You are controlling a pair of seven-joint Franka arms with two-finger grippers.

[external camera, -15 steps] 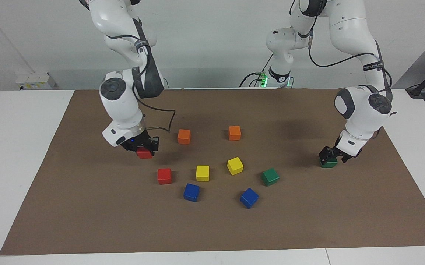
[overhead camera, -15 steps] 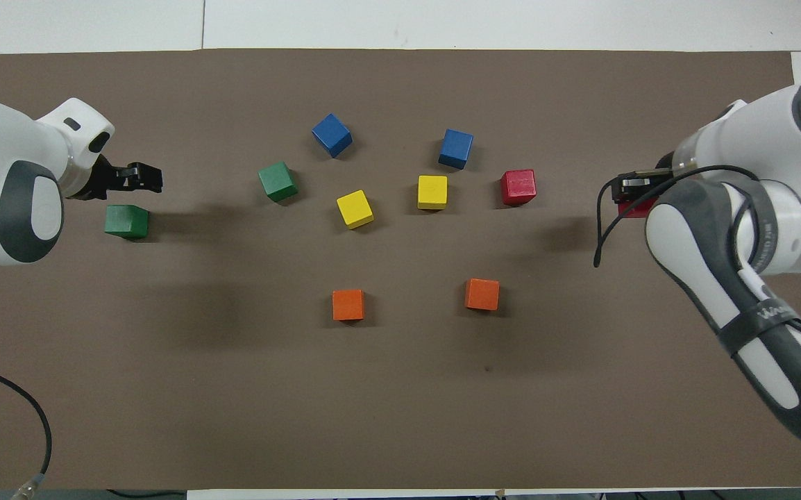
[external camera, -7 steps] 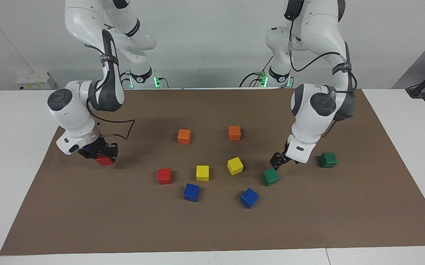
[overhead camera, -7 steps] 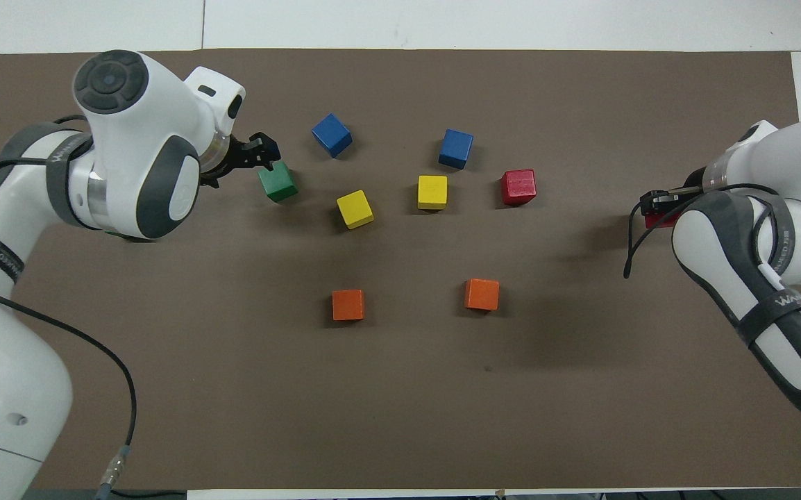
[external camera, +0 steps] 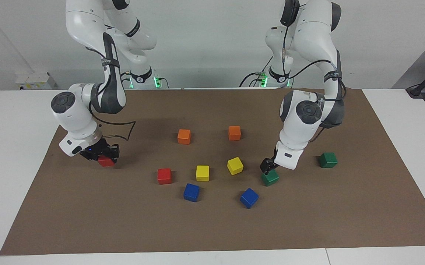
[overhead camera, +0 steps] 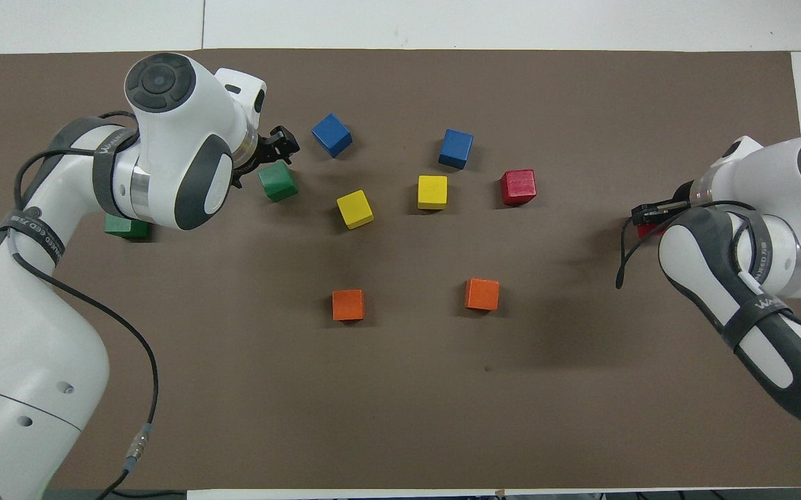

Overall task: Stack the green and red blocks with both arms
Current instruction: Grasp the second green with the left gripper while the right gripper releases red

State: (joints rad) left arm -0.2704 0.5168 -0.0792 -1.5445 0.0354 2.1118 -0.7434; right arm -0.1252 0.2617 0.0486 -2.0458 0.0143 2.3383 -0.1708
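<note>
**Two grippers at work, one red cube held, no stack built yet**

Facing view: right gripper (external camera: 102, 156), closed on a red cube (external camera: 105, 161) low over the brown mat (external camera: 212, 228) toward the right arm's end of the table; the forearm drops steeply from a bent elbow, wrist tilted, so the cube hangs at or just above the mat, and contact cannot be told; judged a carry or a set-down, since nothing lies under it to stack on. Second red cube (external camera: 164, 176) sits free on the mat, beside a yellow cube (external camera: 202, 173). Left gripper (external camera: 267, 167), fingers spread and empty, poised directly over a green cube (external camera: 270, 178), tips near its top face; wrist pitched down and angled toward the table's middle; judged the approach to a grasp. Second green cube (external camera: 327, 160) rests alone toward the left arm's end, well apart from the first; it reads as the likely base for the green pair.

Overhead view: left gripper (overhead camera: 277, 147) over the edge of the green cube (overhead camera: 277, 182), the arm's white wrist hiding a small part of the other green cube (overhead camera: 125, 227); right gripper (overhead camera: 654, 212) shows only a sliver of its red cube (overhead camera: 647, 229); free red cube (overhead camera: 518, 187) lies farther from the robots than the two orange cubes (overhead camera: 348, 305); two blue cubes (overhead camera: 332, 135) lie farthest of all.
</note>
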